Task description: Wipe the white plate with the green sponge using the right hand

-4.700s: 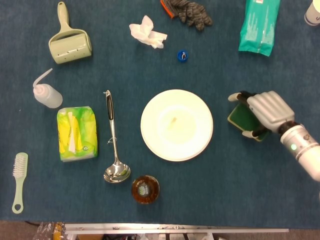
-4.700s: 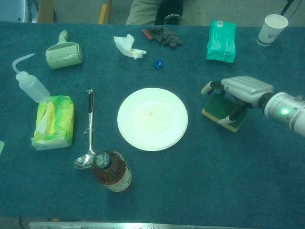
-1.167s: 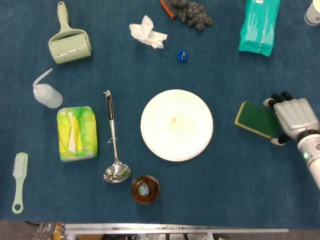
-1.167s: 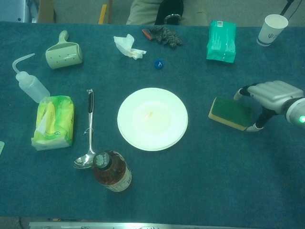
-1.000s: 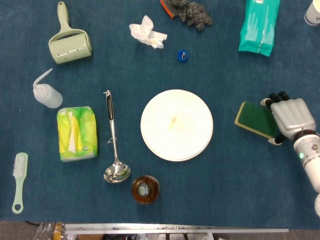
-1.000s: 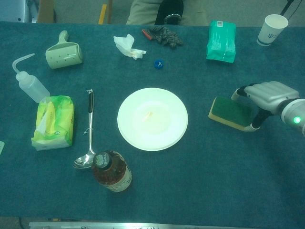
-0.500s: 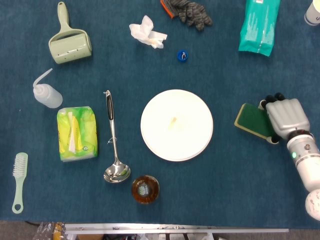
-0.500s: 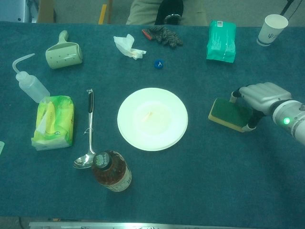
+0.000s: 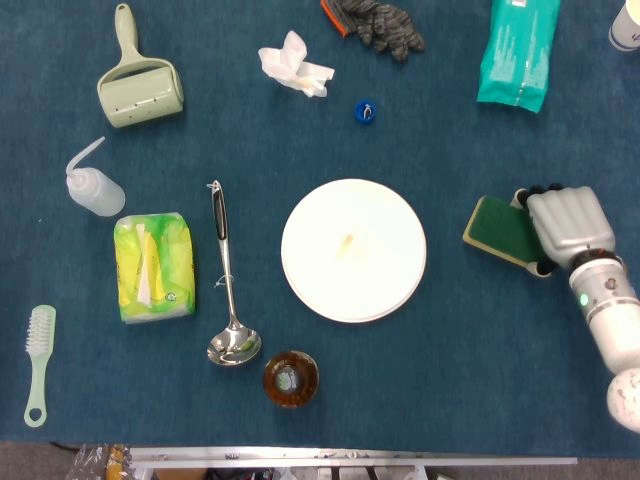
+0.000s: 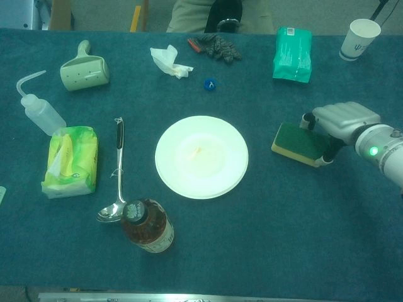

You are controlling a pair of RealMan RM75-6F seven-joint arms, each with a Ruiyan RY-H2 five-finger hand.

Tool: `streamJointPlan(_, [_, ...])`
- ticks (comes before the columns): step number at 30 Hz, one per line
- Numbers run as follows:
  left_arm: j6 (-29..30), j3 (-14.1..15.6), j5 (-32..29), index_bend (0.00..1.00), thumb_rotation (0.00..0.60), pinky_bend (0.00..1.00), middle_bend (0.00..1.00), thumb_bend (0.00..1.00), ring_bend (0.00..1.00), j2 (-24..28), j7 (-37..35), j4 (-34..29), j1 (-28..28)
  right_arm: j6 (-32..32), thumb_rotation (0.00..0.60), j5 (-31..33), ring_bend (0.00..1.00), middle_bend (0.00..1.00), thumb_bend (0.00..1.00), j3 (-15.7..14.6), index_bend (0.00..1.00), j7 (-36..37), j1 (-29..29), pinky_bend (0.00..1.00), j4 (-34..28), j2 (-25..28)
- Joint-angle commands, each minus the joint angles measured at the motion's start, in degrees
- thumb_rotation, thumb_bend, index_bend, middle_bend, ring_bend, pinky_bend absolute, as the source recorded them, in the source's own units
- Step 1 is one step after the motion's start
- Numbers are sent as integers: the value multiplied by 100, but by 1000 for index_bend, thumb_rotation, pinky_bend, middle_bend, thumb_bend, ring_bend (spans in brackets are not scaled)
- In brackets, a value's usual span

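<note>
The white plate [image 9: 353, 250] lies flat in the middle of the blue table, with a small yellowish smear at its centre. Right of it, apart from the rim, the green sponge [image 9: 493, 230] with a yellow underside lies on the cloth. My right hand [image 9: 568, 225] covers the sponge's right end. In the chest view its fingers [image 10: 306, 119] reach over the far edge of the sponge [image 10: 294, 141] and its thumb sits at the near edge, gripping that end. My left hand appears in neither view.
A brown bottle [image 9: 290, 378] stands just below the plate, and a ladle [image 9: 226, 285] and a tissue pack [image 9: 152, 267] lie to its left. At the back are a teal wipes pack [image 9: 514, 50], a blue cap [image 9: 365, 112], a paper cup [image 10: 359, 38], a glove and a crumpled tissue.
My right hand came in from the right over the sponge's right end and closed around it. The sponge has slid a little to the left, toward the plate.
</note>
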Motion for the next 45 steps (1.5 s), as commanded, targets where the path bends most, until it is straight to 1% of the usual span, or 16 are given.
streamJointPlan(1, [27, 7, -2, 323, 600, 163, 268, 367, 182, 18, -3, -17, 23, -159, 600, -38, 270, 317, 205, 91, 472, 155, 43, 529, -156, 214])
streamJointPlan(6, [71, 13, 8, 323, 600, 163, 268, 367, 182, 57, 45, -113, 46, -536, 600, -14, 273, 322, 204, 223, 477, 451, 134, 528, -413, 637])
streamJointPlan(8, [91, 17, 24, 323, 600, 163, 268, 367, 182, 74, 79, -162, 51, -651, 600, -8, 273, 322, 205, 233, 477, 485, 190, 528, -473, 767])
streamJointPlan(14, [182, 17, 61, 323, 600, 163, 268, 367, 182, 144, 215, -358, 83, -903, 600, 67, 274, 323, 205, 149, 477, 374, 444, 528, -642, 1056])
streamJointPlan(20, [224, 23, 69, 323, 600, 163, 268, 366, 182, 177, 297, -490, 112, -992, 600, 101, 274, 336, 213, 38, 484, 251, 659, 533, -663, 1142])
streamJointPlan(26, [294, -2, 73, 323, 600, 163, 268, 367, 181, 203, 311, -559, 134, -976, 600, 8, 274, 346, 214, 8, 491, 147, 859, 535, -661, 1076])
streamJointPlan(31, [320, -11, 75, 323, 600, 163, 267, 367, 182, 217, 300, -584, 146, -1063, 600, 24, 274, 354, 215, 6, 503, -24, 1129, 535, -582, 904])
streamJointPlan(38, [421, -25, 63, 323, 600, 163, 267, 367, 182, 230, 212, -554, 206, -1142, 600, 400, 274, 355, 216, 21, 504, -510, 1716, 529, -501, 621])
streamJointPlan(45, [522, -37, 53, 322, 600, 163, 266, 366, 179, 196, 74, -474, 273, -1206, 600, 870, 274, 357, 216, 3, 506, -849, 2242, 511, -363, 281])
